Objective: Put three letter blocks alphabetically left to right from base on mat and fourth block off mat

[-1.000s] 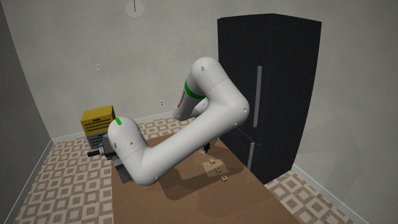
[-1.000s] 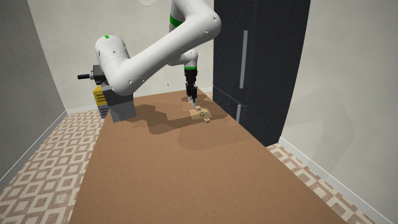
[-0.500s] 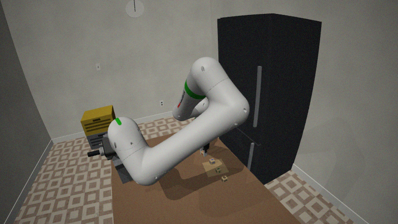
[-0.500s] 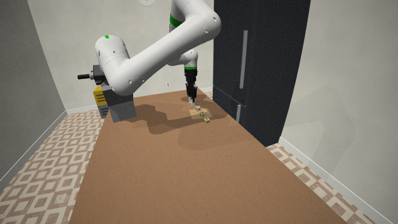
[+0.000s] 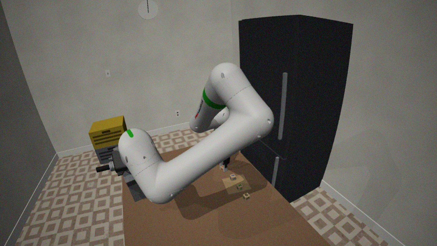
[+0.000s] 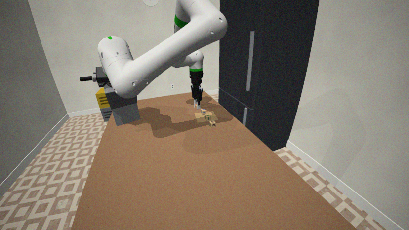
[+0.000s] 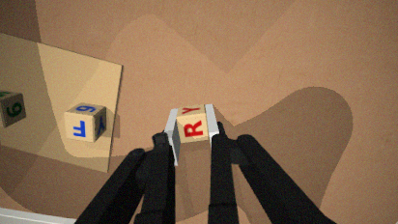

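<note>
In the wrist view my gripper (image 7: 193,117) is shut on a wooden block with a red R on top (image 7: 193,128). The block is off the tan mat (image 7: 60,103), over the brown table, just right of the mat's edge. A block with a blue F on top (image 7: 85,123) lies on the mat near that edge. A block with a green 6 on its visible face (image 7: 11,109) lies further left on the mat, cut by the frame edge. In the top view the gripper (image 5: 224,166) is beyond the mat (image 5: 236,183), and a fourth block (image 5: 246,196) lies off the mat on its near side.
A tall black cabinet (image 5: 293,101) stands close to the right of the table. The robot's base and a yellow box (image 5: 107,132) are at the table's far left end. The arm's elbow (image 5: 244,115) hangs over the table.
</note>
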{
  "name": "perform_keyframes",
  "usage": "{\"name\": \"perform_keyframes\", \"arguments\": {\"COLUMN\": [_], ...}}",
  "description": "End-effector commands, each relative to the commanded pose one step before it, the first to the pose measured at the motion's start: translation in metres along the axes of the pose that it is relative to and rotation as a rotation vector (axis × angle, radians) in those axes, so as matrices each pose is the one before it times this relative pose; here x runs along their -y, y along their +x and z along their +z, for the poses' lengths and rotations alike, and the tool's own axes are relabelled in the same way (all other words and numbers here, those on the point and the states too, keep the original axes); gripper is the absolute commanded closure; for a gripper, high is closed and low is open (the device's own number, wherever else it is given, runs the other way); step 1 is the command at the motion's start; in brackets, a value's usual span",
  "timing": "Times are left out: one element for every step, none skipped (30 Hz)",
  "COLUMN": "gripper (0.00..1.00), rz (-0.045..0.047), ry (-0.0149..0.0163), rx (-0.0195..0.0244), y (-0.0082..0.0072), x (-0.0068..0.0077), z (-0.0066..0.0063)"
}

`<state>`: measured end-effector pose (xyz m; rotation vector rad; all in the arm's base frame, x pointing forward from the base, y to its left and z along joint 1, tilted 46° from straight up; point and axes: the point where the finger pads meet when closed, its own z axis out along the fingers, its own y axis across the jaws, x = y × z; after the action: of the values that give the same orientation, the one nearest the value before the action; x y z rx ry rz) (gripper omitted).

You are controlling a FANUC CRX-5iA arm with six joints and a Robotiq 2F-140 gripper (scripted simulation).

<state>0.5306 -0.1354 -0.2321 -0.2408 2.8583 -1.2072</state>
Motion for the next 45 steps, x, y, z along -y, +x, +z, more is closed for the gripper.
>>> {"name": "perform_keyframes", "arguments": {"gripper": [0.84, 0.84, 0.84, 0.84, 0.84, 0.84, 0.84, 0.84, 0.84, 0.84, 0.84, 0.84, 0.84, 0.84, 0.84, 0.84, 0.84, 0.84, 0.84, 0.84, 0.84, 0.84, 0.84, 0.84, 0.84, 0.84, 0.84, 0.84, 0.84, 0.84, 0.84, 0.84, 0.84, 0.84, 0.84, 0.84, 0.84, 0.84, 0.84, 0.84, 0.84, 0.84, 0.84, 0.84, 0.84], "rz": [0.00005, 0.0, 0.0, 0.0, 0.0, 0.0, 0.0, 0.0, 0.0, 0.0, 0.0, 0.0, 0.0, 0.0, 0.0, 0.0, 0.00001, 0.0, 0.0, 0.0, 0.0, 0.0, 0.00001, 0.0, 0.0, 0.0, 0.0, 0.0, -0.00001, 0.0, 0.0, 0.0, 0.0, 0.0, 0.0, 0.0, 0.0, 0.0, 0.0, 0.00008, 0.00053, 0.00141, 0.00268, 0.00432, 0.00628], "ry": [-0.00025, 0.0, 0.0, 0.0, 0.0, 0.0, 0.00001, 0.00001, 0.0, 0.0, -0.00001, 0.00001, -0.00001, 0.00001, 0.00001, -0.00001, 0.00002, -0.00001, 0.00001, -0.00001, 0.0, 0.0, 0.00001, 0.0, 0.0, 0.00001, -0.00001, 0.0, -0.00001, -0.00001, 0.0, 0.0, 0.0, 0.0, 0.0, 0.0, 0.0, 0.0, 0.0, 0.0, 0.0, -0.00001, -0.00001, -0.00002, -0.00002], "rx": [0.00008, 0.0, 0.0, 0.0, 0.0, 0.0, 0.0, 0.0, 0.0, 0.0, 0.0, 0.0, 0.0, 0.0, 0.0, 0.0, 0.00001, 0.0, 0.0, 0.0, 0.0, 0.0, 0.0, 0.0, 0.0, 0.0, 0.0, 0.0, -0.00001, 0.0, 0.0, 0.0, 0.0, 0.0, 0.0, 0.0, 0.0, 0.0, 0.0, 0.0, 0.0, 0.0, 0.0, 0.0, 0.0], "y": [-0.00005, 0.0, 0.0, 0.0, 0.0, 0.0, 0.0, -0.00001, 0.0, 0.0, 0.00001, 0.0, 0.0, -0.00001, 0.0, 0.00001, -0.00001, 0.0, 0.0, 0.0, 0.0, 0.0, -0.00001, 0.0, 0.0, 0.0, 0.0, 0.0, 0.00001, 0.0, 0.0, 0.0, 0.0, 0.0, 0.0, 0.0, 0.0, 0.0, 0.0, 0.0, 0.0, 0.0, 0.0, 0.00001, 0.00001], "x": [-0.00015, 0.0, 0.0, 0.0, 0.0, 0.0, 0.0, 0.0, 0.0, 0.0, 0.0, 0.0, 0.0, 0.00001, 0.0, -0.00001, 0.00001, 0.0, 0.0, 0.0, 0.0, 0.0, 0.0, 0.0, 0.0, 0.0, 0.0, 0.0, 0.0, 0.0, 0.0, 0.0, 0.0, 0.0, 0.0, 0.0, 0.0, 0.0, 0.0, 0.0, 0.00002, 0.00004, 0.00008, 0.00014, 0.0002], "z": [-0.00008, 0.0, 0.0, 0.0, 0.0, -0.00006, -0.00042, -0.00103, -0.00183, -0.00274, -0.00368, -0.00462, -0.00549, -0.00626, -0.0069, -0.00737, -0.00767, -0.00775, -0.00764, -0.00731, 0.0, 0.0, -0.00678, -0.00606, -0.00518, -0.00419, -0.00314, -0.00212, -0.0012, -0.00048, -0.00007, 0.0, 0.0, 0.0, 0.0, 0.0, 0.0, 0.0, 0.0, 0.0, 0.0, 0.0, -0.00001, -0.00001, -0.00001]}}
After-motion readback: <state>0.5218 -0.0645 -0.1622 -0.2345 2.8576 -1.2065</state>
